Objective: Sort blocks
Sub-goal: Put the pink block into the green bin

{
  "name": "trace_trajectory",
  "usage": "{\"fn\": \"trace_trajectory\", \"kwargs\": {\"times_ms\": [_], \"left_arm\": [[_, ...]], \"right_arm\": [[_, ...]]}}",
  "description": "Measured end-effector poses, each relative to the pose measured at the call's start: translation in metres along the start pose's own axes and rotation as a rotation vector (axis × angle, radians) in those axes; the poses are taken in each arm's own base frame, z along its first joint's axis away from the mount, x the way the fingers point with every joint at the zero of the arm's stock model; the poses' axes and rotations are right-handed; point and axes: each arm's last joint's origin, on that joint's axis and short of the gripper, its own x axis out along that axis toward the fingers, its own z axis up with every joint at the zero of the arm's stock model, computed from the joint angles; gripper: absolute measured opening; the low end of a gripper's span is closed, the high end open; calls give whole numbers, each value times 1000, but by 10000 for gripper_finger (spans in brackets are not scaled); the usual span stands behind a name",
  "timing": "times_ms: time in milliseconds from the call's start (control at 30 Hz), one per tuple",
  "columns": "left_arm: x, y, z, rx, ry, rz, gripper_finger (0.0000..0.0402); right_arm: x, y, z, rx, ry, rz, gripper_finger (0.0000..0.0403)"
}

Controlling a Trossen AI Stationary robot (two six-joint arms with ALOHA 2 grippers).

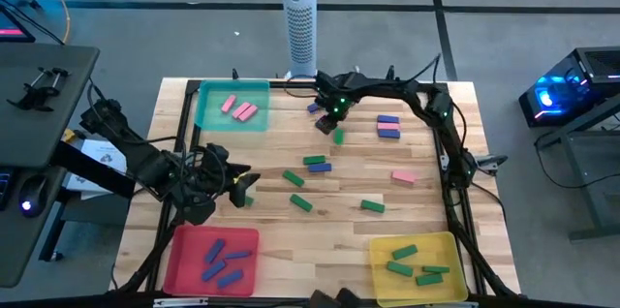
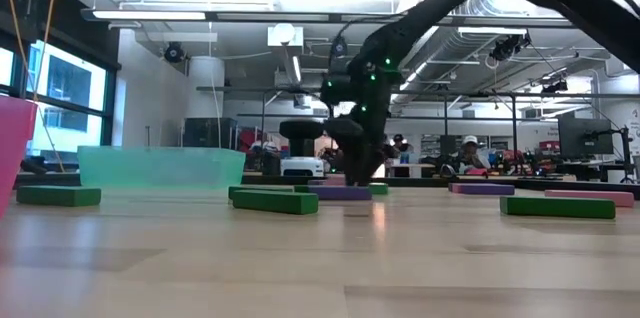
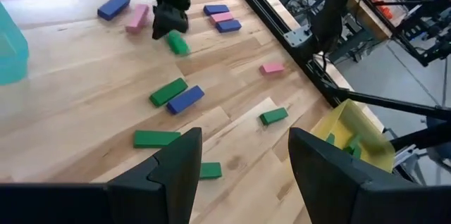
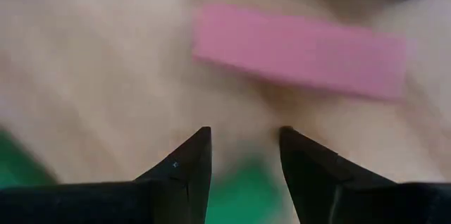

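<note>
Step in hand, as judged: a block near the far middle of the light wooden desk [image 1: 339, 231] is to be picked by the right gripper [image 1: 327, 122], w/ a small flat pink bar [image 4: 299, 49] just ahead of its fingers and a small green bar [image 1: 338, 136] just beside it. For a clean pick, the fingers should be lined up across the bar's short side, lowered straight down, and closed only once the bar sits between them; neighbours should not be nudged.

Right gripper: fingers are seen spread apart w/ a gap between the tips, nothing pinched; it is low over the desk, touch can't be told.

Left gripper [image 3: 239, 160]: held spread, empty, at the desk's left side above the red square tray [image 1: 179, 250].

Blocks: pink ones lie in the teal square tray [image 1: 208, 114], blue in the red tray, green in the yellow square tray [image 1: 383, 269]; approx. a dozen are scattered mid-desk.
</note>
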Motion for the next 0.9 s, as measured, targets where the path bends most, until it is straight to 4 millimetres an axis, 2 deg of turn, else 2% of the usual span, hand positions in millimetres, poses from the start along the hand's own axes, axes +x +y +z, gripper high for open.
{"fn": "trace_trajectory", "kwargs": {"times_ms": [67,133,400,533,633,900], "left_arm": [[0,0,0,16,0,0,197],[1,0,1,36,-2,2,197],[5,1,5,96,-15,23,197],[8,1,7,112,-13,27,197],[9,1,8,130,5,27,197],[12,0,9,131,39,15,197]], "right_arm": [[-16,16,-1,-85,-18,110,146],[-30,29,-3,-179,-48,129,146],[-28,54,-10,-609,-48,-98,146],[-20,54,-6,-774,-54,-279,147],[-22,51,1,-836,-111,-273,157],[0,26,8,-906,-67,-255,222]]}}
